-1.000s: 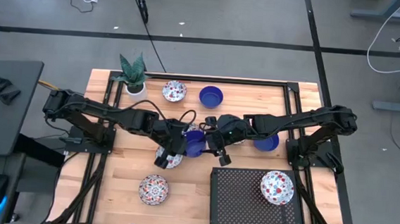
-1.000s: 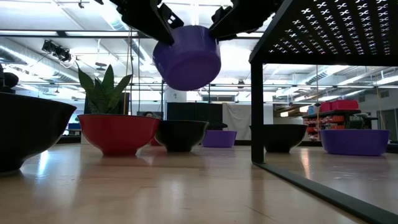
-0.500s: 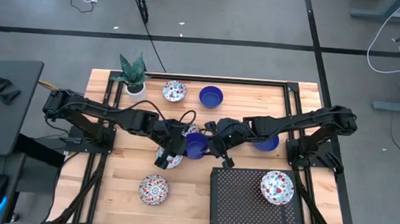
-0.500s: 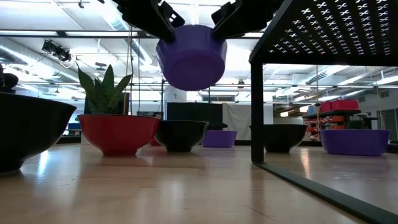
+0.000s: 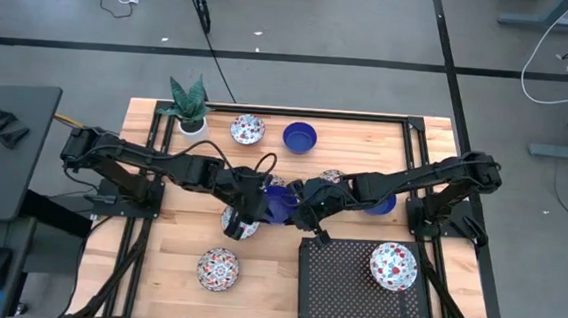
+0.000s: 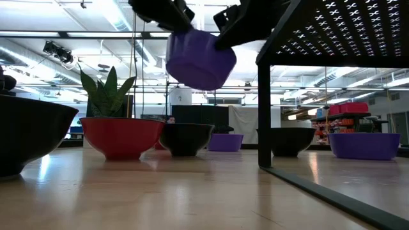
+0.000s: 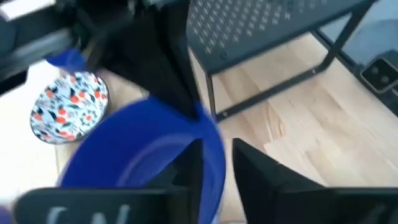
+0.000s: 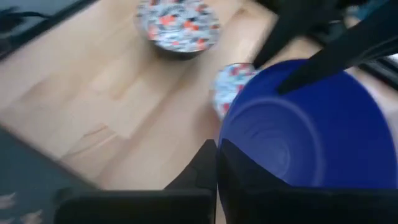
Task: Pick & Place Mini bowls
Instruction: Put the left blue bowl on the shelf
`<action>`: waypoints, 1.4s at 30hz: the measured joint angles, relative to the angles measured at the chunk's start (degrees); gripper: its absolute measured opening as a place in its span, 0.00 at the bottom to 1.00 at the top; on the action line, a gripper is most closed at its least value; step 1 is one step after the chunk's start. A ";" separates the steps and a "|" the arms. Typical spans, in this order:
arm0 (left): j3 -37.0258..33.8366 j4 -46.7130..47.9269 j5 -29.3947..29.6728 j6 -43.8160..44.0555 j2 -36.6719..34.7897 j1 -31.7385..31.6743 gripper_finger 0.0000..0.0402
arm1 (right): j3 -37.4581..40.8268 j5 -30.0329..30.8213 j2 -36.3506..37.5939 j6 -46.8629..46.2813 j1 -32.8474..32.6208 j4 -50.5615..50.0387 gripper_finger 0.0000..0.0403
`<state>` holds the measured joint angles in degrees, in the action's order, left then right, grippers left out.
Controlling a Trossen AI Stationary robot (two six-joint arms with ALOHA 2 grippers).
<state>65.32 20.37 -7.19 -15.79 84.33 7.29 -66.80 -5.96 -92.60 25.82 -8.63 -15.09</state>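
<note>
Handover in mid-air, above the middle of the table (image 5: 157, 260): a blue bowl (image 5: 279, 205) hangs between the two arms, clear of the boards and tipped to one side in the low view; the right gripper (image 5: 305, 212) has its fingers pinched together on the bowl's rim — the right wrist view shows the rim running between them; the left gripper (image 5: 252, 204) sits at the opposite rim with its fingers (image 7: 186, 163) parted astride the wall, so it looks to be letting go. To do this well, the right arm should hold its place until the left fingers stand clear of the wall; the left arm should draw back along its own line, not sideways, lest it drag the rim; a one-sided pinch on a glossy bowl may let it swing — move slowly towards the black perforated rack (image 5: 345, 284), where a patterned bowl (image 5: 394, 265) already sits.
</note>
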 joint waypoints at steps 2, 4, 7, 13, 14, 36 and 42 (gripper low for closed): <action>0.00 -0.83 -0.07 0.22 -0.15 0.00 0.31 | -0.01 1.36 0.20 -0.33 -0.14 -0.55 0.01; 0.00 -1.24 -1.02 0.15 -0.74 0.00 0.37 | -0.01 1.31 0.34 -0.78 -0.17 -0.56 0.01; 0.00 -1.53 -2.58 0.15 -2.28 0.00 0.45 | -0.01 1.11 0.37 -1.55 -0.27 -1.54 0.01; 0.00 -1.52 0.53 0.16 -7.92 0.02 0.54 | -0.01 0.88 0.55 -1.44 -2.46 -2.06 0.00; 0.00 -1.01 2.93 0.17 -9.15 0.02 0.55 | -0.01 0.80 0.73 -1.38 -3.33 -2.25 0.00; -1.22 13.41 27.98 13.25 -17.16 0.35 0.49 | -16.12 6.36 4.35 -25.39 -35.59 -26.00 0.01; -1.22 13.19 27.98 13.25 -17.16 0.35 0.49 | -16.12 15.29 4.31 -38.38 -42.75 -27.34 0.00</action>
<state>64.10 33.57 20.80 -2.55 67.18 7.64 -82.91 9.34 -88.29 -12.56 -51.38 -42.43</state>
